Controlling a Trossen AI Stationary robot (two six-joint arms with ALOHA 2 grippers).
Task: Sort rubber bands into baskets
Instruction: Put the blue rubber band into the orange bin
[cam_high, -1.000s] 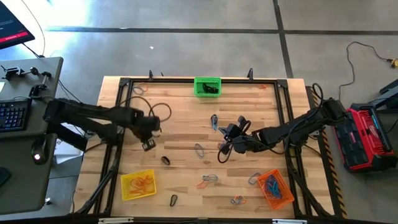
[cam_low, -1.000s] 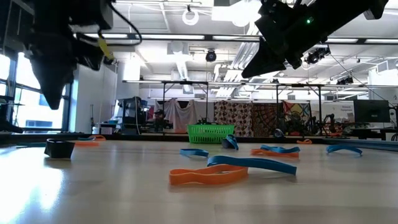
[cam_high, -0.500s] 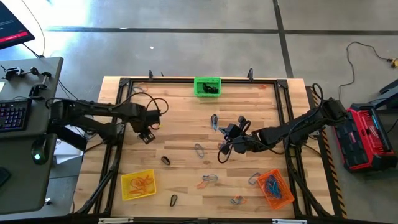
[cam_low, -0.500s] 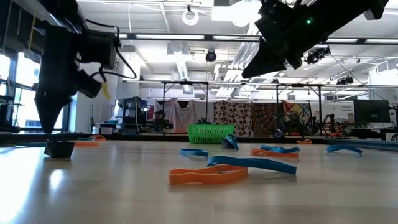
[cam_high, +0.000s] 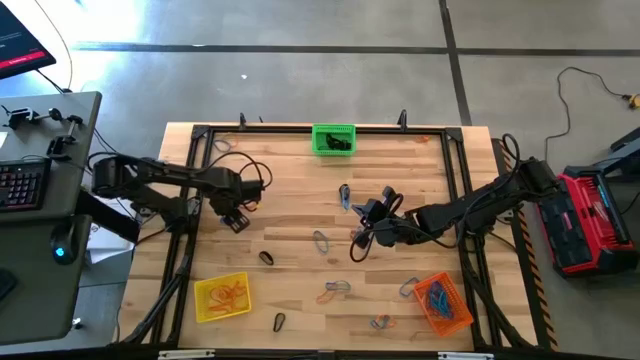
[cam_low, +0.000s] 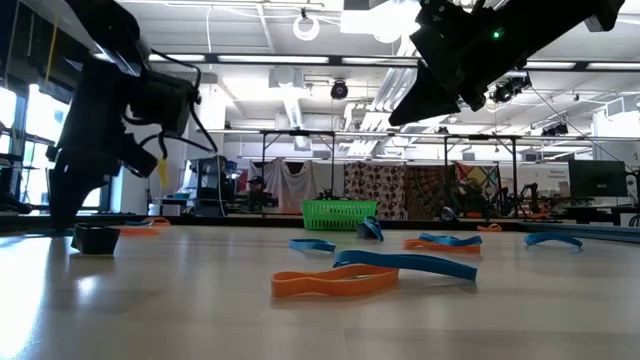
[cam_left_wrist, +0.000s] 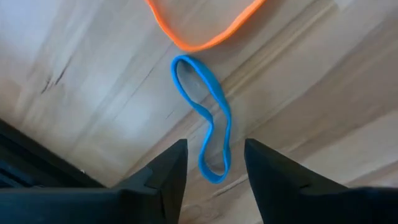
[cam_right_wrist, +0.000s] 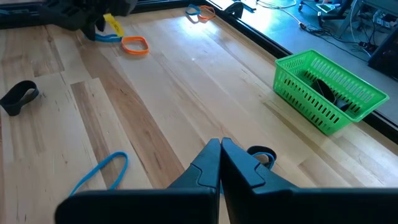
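Left wrist view: the left gripper (cam_left_wrist: 211, 165) hangs with its fingers apart, a blue band (cam_left_wrist: 205, 121) lying flat on the wood in the gap between the tips, an orange band (cam_left_wrist: 202, 25) just beyond it. Nothing is held. In the high view this gripper (cam_high: 236, 213) has barely shifted over the last second — it has mainly come down toward the table, near a black band (cam_high: 266, 257), and that band lies where it was. So the arm is lined up on the blue loop, not the black one; I judge the next step is a descent and pinch, though how high the tips sit above the wood is hard to tell from here.

The right gripper (cam_right_wrist: 220, 163) is closed, finger against finger, with nothing visibly between them. It has not moved — it hovers mid-table (cam_high: 372, 222) above loose bands.

Outward: the green basket (cam_high: 333, 138) at the far edge holds dark bands, the yellow basket (cam_high: 222, 297) at front left holds orange ones, the orange basket (cam_high: 443, 303) at front right holds blue. By that pattern the blue band belongs in the orange basket, well apart from the left gripper and across the table. Several bands remain loose, so the sorting looks partly done.
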